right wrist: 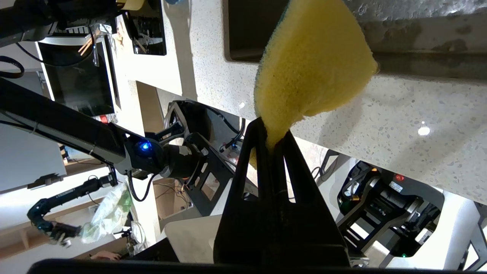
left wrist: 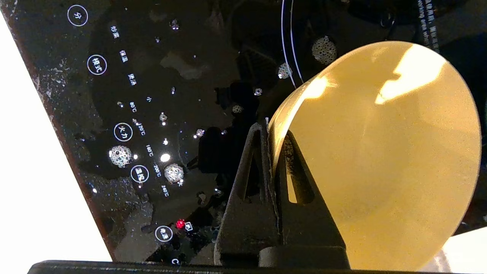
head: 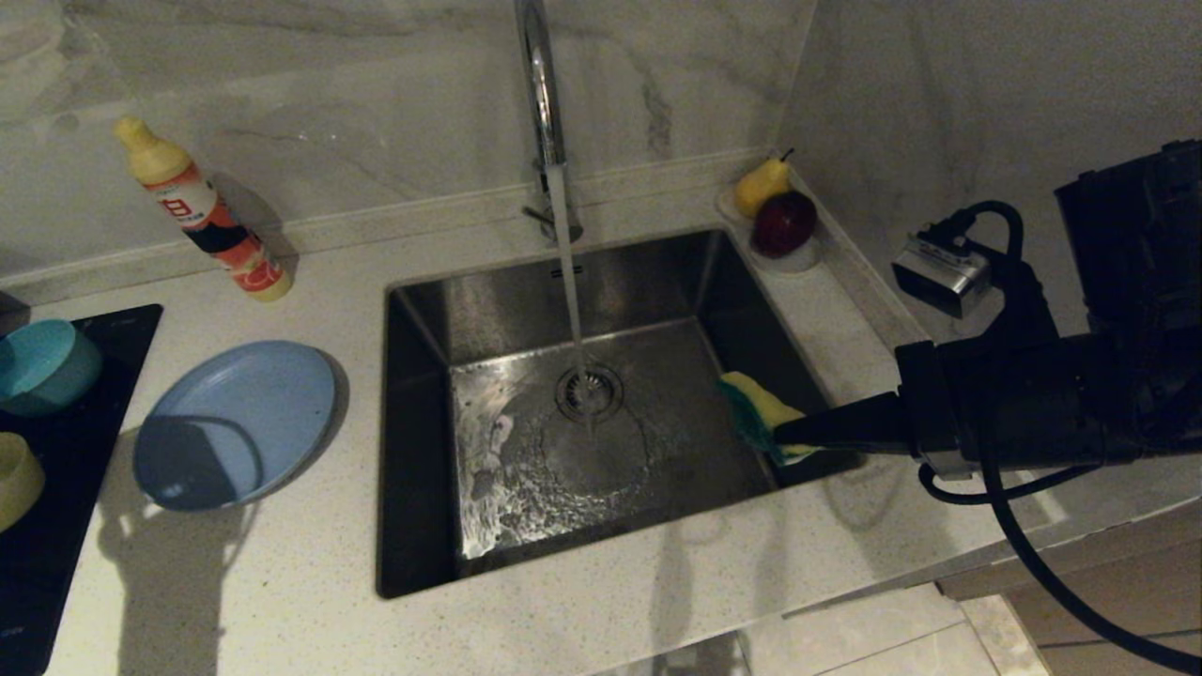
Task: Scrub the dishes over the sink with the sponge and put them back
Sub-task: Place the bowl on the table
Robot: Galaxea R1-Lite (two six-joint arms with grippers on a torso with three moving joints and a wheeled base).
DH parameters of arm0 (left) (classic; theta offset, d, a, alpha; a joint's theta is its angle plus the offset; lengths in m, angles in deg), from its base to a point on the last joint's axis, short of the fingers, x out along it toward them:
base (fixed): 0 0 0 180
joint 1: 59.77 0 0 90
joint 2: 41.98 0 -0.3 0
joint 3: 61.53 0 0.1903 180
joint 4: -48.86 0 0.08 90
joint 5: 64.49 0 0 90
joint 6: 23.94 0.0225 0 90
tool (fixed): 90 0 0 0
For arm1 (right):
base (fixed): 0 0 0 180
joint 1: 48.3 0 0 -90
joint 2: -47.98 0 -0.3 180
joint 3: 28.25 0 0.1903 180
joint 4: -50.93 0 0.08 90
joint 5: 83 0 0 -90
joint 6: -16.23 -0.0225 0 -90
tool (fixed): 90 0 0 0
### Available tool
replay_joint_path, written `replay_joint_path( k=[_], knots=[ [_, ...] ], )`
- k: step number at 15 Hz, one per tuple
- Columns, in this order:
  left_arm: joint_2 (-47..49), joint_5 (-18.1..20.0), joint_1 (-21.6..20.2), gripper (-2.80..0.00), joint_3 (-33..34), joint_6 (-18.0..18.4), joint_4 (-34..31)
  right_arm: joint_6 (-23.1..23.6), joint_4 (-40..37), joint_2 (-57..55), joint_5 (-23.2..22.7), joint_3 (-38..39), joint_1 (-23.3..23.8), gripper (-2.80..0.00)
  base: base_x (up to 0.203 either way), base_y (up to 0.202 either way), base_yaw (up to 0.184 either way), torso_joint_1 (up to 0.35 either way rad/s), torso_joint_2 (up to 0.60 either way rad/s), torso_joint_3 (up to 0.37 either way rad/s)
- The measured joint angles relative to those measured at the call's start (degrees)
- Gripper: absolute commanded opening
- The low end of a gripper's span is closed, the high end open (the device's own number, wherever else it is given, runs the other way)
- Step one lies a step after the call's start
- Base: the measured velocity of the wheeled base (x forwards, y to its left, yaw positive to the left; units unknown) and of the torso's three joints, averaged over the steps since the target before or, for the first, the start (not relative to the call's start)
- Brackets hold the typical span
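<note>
Yellow bowl [head: 17,479] cut by head view's edge; teal bowl [head: 42,364] likewise.

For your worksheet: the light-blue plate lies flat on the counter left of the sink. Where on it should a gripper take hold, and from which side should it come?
Probably the rim. The light-blue plate lies flat and wide on the counter, so only its thin raised edge fits between two fingers. The near edge, facing the robot, looks best: bare counter there, while the bottle stands behind and the cooktop lies to the left. Come in low, one finger over the rim.
</note>
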Motion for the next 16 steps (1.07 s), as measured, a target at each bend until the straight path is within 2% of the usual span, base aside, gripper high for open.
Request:
replay_joint_path(
  k=[6,11,12,14,16],
  knots=[
    [-0.1,2.8,-0.4,0.0,-1.1,0.0,1.3,0.0,0.0,-1.0,-0.2,0.3,0.0,-2.8,0.0,0.0,0.0,0.0,0.0,0.0],
    [-3.4,4.8,-2.0,-0.04,-4.8,-0.2,0.4,0.0,1.8,-1.5,-0.3,0.6,0.0,-2.8,0.0,0.0,0.0,0.0,0.0,0.0],
    [-4.6,4.9,-2.1,-2.8,-5.5,-0.2,0.3,0.0,2.0,-1.4,-0.3,0.8,0.0,-2.8,0.0,0.0,0.0,0.0,0.0,0.0],
    [-7.0,6.5,-2.1,-2.8,-6.1,0.4,-1.3,-0.1,2.0,-1.3,-0.3,1.2,0.0,-2.8,0.0,0.0,0.0,0.0,0.0,0.0],
    [-9.5,11.1,-2.1,-2.8,-6.5,2.0,-4.5,-0.1,2.0,-1.0,-0.2,1.7,0.0,-2.8,0.0,0.0,0.0,0.0,0.0,0.0]
  ],
)
